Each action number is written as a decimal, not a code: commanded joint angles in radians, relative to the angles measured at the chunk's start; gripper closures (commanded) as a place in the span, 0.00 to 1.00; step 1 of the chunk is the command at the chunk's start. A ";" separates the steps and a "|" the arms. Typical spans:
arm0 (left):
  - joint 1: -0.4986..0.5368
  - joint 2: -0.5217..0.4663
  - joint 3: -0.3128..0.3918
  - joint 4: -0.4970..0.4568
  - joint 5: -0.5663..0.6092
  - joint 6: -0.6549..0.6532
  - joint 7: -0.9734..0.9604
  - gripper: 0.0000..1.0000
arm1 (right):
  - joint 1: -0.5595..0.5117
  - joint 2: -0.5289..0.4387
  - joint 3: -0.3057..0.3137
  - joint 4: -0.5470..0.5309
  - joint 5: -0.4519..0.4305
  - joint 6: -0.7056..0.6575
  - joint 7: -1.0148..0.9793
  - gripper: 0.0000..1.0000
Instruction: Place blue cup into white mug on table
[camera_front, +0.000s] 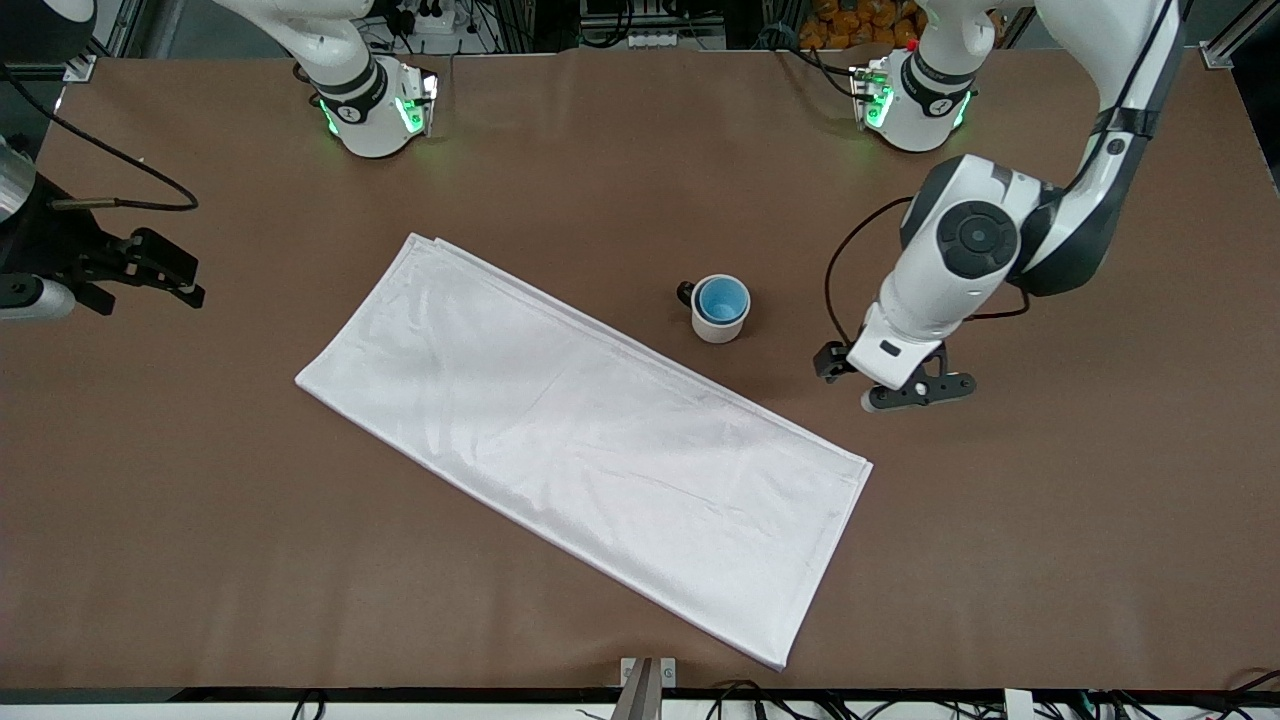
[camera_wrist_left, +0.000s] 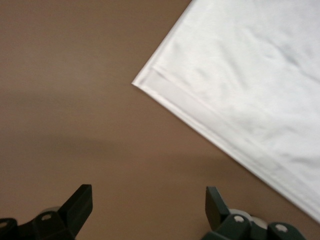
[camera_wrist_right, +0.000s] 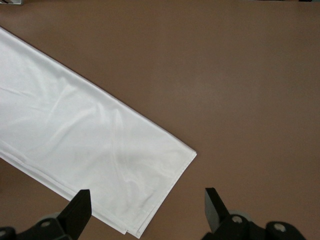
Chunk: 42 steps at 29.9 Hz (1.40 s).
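The blue cup (camera_front: 722, 298) sits inside the white mug (camera_front: 716, 329), which stands upright on the brown table (camera_front: 1050, 520) with its black handle toward the right arm's end. My left gripper (camera_front: 912, 388) is open and empty, over bare table between the mug and the left arm's end; in the left wrist view the left gripper (camera_wrist_left: 148, 197) spans bare tabletop beside a cloth corner. My right gripper (camera_front: 178, 274) waits open and empty at the right arm's end; in the right wrist view the right gripper (camera_wrist_right: 147, 200) hangs above a cloth corner.
A large white cloth (camera_front: 580, 440) lies diagonally across the middle of the table, nearer the front camera than the mug. The same white cloth (camera_wrist_left: 250, 75) fills part of the left wrist view, and the white cloth (camera_wrist_right: 75, 135) shows in the right wrist view.
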 joint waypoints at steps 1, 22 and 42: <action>0.146 -0.062 -0.010 -0.009 0.019 -0.065 0.263 0.00 | -0.001 -0.053 -0.007 -0.055 0.020 0.011 -0.016 0.00; 0.022 -0.307 0.180 -0.163 -0.106 -0.223 0.410 0.00 | 0.049 -0.059 -0.045 -0.046 0.014 -0.016 -0.015 0.00; -0.135 -0.361 0.441 0.127 -0.198 -0.418 0.618 0.00 | 0.051 -0.057 -0.047 -0.029 0.001 -0.021 -0.005 0.00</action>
